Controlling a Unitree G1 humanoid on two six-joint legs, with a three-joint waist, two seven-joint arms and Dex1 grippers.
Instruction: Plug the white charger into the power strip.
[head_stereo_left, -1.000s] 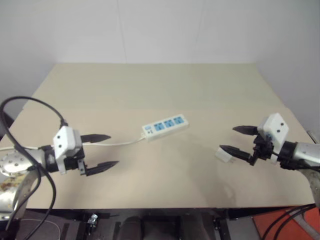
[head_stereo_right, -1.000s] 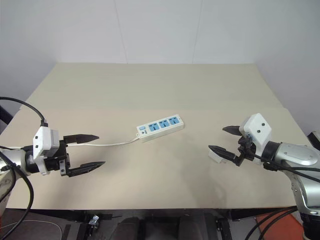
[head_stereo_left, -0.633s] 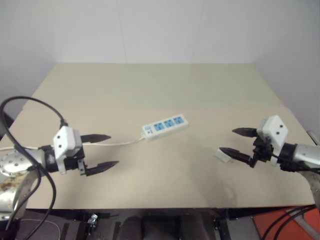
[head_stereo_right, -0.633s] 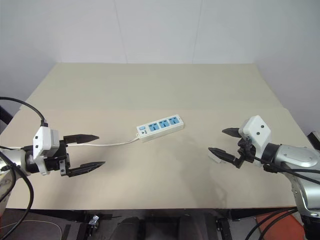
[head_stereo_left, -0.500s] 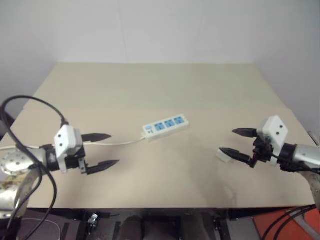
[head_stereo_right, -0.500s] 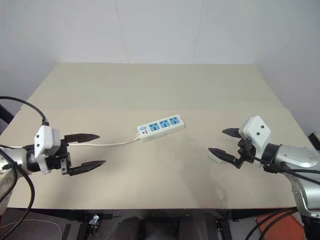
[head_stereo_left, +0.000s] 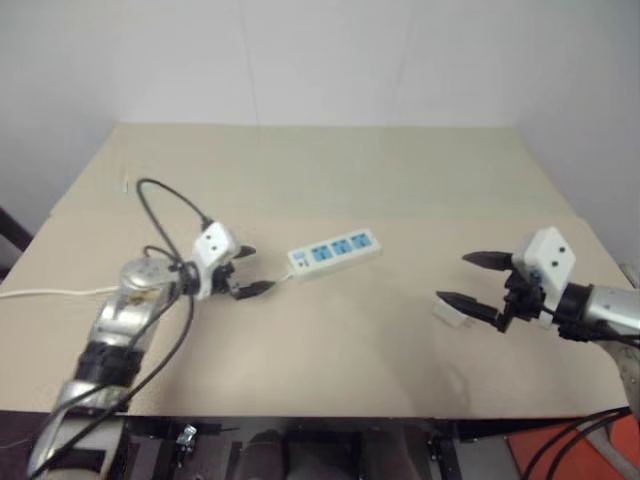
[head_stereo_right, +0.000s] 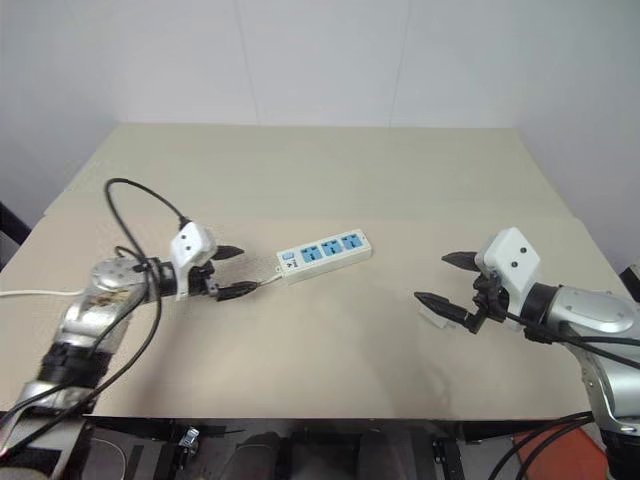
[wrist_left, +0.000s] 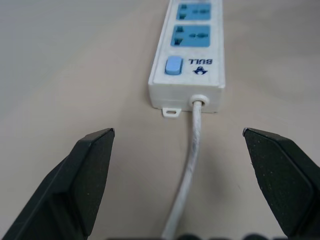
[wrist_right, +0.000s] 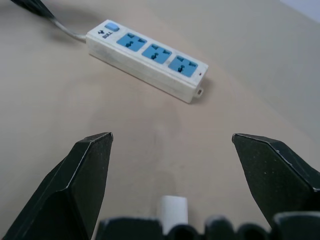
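Reaching in from the table's left edge, the left gripper (head_stereo_right: 232, 271) now straddles the cord (wrist_left: 192, 145) at the power strip's (head_stereo_right: 323, 255) switch end, fingers spread, mid-table. Near the right edge, the right gripper (head_stereo_right: 444, 279) hovers, released, over the white charger (head_stereo_right: 433, 310).

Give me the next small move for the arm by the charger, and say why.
Probably lower the right gripper onto the charger and close on it. Its jaws stand open just above the charger, which lies loose on the table, nothing gripped. The left gripper is open around the cord end of the power strip, ready to steady it, and all three sockets are free.
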